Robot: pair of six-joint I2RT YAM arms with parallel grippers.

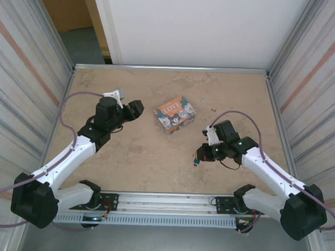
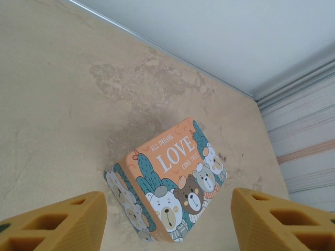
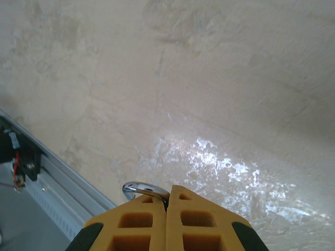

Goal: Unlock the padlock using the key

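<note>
Clenched at roughly 4 o'clock from the LOVE tin (image 1: 174, 113), the right gripper (image 1: 200, 156) pinches a curved silvery piece that reads as the shackle (image 3: 139, 187) of the padlock (image 1: 195, 159) — the small blue body hangs just off its fingertips above the table (image 1: 149, 172). At the tin's 9 o'clock the left gripper (image 1: 139, 109) stands released, fingers (image 2: 57, 222) spread wide with nothing between them and the tin ahead at their 12 o'clock. Where the key lies cannot be told. The step in hand looks like presenting the lock for the key. The hold is thin, on the shackle alone, so the body may swing or twist. The right wrist should be steadied with the keyhole turned toward the free arm, and the left claw should take the key by its bow, shaft in line with the slot — a skewed push could shove the lock out of the pinch.
</note>
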